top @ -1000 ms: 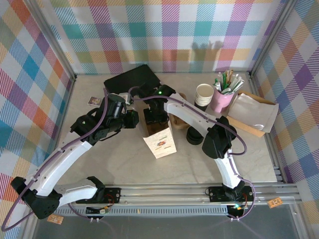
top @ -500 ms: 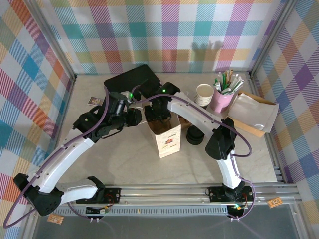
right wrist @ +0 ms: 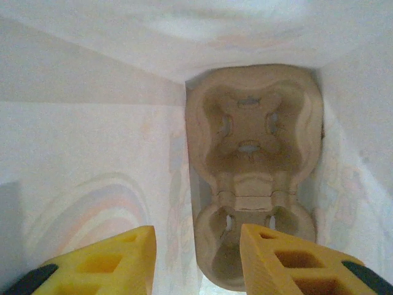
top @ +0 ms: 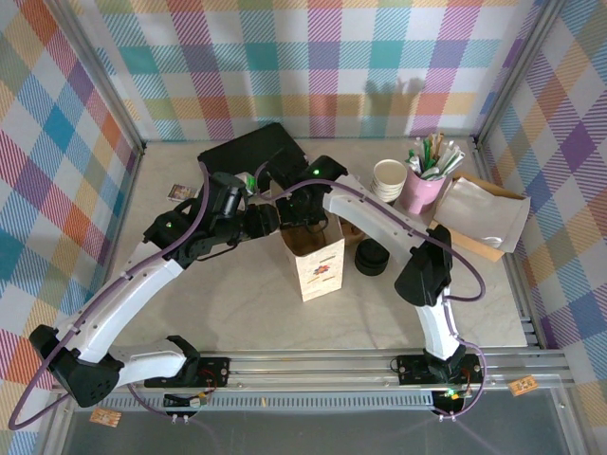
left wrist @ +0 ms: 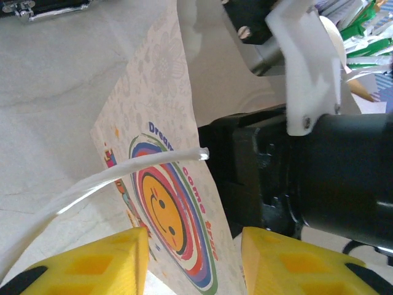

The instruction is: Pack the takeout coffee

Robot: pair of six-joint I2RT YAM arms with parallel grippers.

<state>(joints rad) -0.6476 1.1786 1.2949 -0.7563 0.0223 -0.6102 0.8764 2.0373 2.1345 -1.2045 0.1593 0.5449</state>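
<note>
My left fingers (left wrist: 92, 261): spread, smiley paper bag (left wrist: 166, 203) between them | my right fingers (right wrist: 104, 258): spread inside bag, above pulp cup carrier (right wrist: 252, 178) | coffee cup (top: 388, 177): upper right

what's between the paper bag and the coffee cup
In the top view, the right arm's white link crosses between paper bag and coffee cup.

You get bright, even top light w/ faint shadows on back wall (top: 379, 66); right wrist cam blurs bag (left wrist: 163, 129) up close, its inside's dimmer, soft-focus.
</note>
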